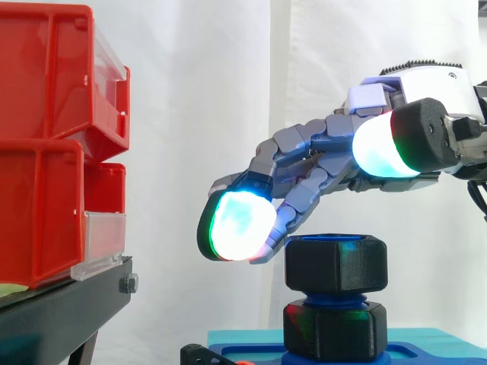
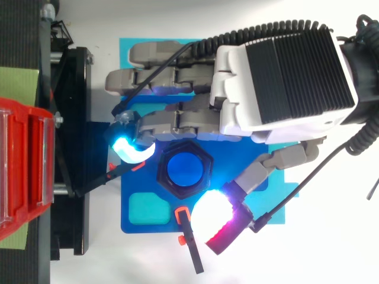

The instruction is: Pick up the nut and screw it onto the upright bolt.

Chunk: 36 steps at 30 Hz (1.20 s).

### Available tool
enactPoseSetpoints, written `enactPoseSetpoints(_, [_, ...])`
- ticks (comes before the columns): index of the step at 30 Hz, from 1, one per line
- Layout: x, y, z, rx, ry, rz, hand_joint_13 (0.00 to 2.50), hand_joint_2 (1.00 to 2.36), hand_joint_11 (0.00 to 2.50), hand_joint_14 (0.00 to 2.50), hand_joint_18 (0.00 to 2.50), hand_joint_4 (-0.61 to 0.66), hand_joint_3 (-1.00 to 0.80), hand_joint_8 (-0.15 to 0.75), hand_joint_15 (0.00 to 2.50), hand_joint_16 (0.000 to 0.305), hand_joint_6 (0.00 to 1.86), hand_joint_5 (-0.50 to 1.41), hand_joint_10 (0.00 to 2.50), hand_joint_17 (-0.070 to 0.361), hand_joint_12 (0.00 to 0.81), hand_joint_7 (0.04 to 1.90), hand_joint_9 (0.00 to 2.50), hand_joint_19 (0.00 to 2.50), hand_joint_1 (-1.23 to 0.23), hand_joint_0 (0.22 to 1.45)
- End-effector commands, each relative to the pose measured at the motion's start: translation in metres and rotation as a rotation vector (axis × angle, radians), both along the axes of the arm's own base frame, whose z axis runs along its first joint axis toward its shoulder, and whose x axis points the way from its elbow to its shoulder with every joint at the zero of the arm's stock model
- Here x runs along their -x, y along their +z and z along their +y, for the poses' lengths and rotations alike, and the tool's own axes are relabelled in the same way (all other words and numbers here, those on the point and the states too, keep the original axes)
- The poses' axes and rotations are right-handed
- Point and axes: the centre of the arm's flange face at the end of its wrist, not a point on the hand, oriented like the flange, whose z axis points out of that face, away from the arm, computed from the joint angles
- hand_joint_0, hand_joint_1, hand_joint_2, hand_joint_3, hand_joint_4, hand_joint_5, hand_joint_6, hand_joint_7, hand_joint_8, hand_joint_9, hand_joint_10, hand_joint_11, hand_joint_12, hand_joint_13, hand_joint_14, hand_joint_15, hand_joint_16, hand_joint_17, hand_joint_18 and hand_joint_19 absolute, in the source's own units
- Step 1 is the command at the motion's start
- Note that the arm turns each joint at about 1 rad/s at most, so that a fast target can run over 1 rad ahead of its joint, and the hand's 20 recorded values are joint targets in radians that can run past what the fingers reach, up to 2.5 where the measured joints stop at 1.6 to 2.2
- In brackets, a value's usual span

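Here one hand point(image 2: 278, 77) hovers, fingers point(image 1: 236, 217) apart, over one nut point(image 1: 335, 265) topping one bolt point(image 2: 185, 168) with one hex base point(image 1: 335, 328).

Bright, even light in both views. White curtain point(image 1: 228, 91) behind nut point(image 1: 335, 265) is near blown out, only soft folds showing. Glowing pad point(image 1: 240, 217) of hand point(image 1: 319, 152), just left of nut, clips to white; coloured glints on nut's top edge. Top view: another pad point(image 2: 210, 216) below nut glares white w/ magenta rim; shadows faint.
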Motion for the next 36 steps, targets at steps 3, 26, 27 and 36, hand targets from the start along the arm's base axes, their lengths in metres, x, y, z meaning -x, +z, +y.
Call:
enactPoseSetpoints(3, [0.0010,-0.0015,-0.0005,0.001,-0.001,0.011,0.12,1.00,0.00,0.00,0.00,0.28,-0.50,0.251,0.00,0.038,0.50,-0.10,0.00,0.085,0.318,0.97,0.49,0.00,-0.25,0.44])
enactPoseSetpoints(26, [0.0042,-0.0033,0.0005,0.002,0.001,0.040,0.14,1.00,0.00,0.00,0.00,0.28,-0.50,0.255,0.00,0.037,0.50,-0.10,0.00,0.083,0.319,0.96,0.53,0.00,-0.25,0.44])
enactPoseSetpoints(27, [0.0042,-0.0035,0.0016,0.002,0.002,0.042,0.14,1.00,0.00,0.00,0.00,0.27,-0.50,0.255,0.00,0.037,0.50,-0.10,0.00,0.083,0.319,0.96,0.53,0.00,-0.25,0.44])
enactPoseSetpoints(36, [0.0056,-0.0045,-0.0006,0.003,0.001,0.052,0.14,1.00,0.00,0.00,0.00,0.28,-0.50,0.256,0.00,0.037,0.50,-0.10,0.00,0.084,0.318,0.96,0.55,0.00,-0.25,0.44])
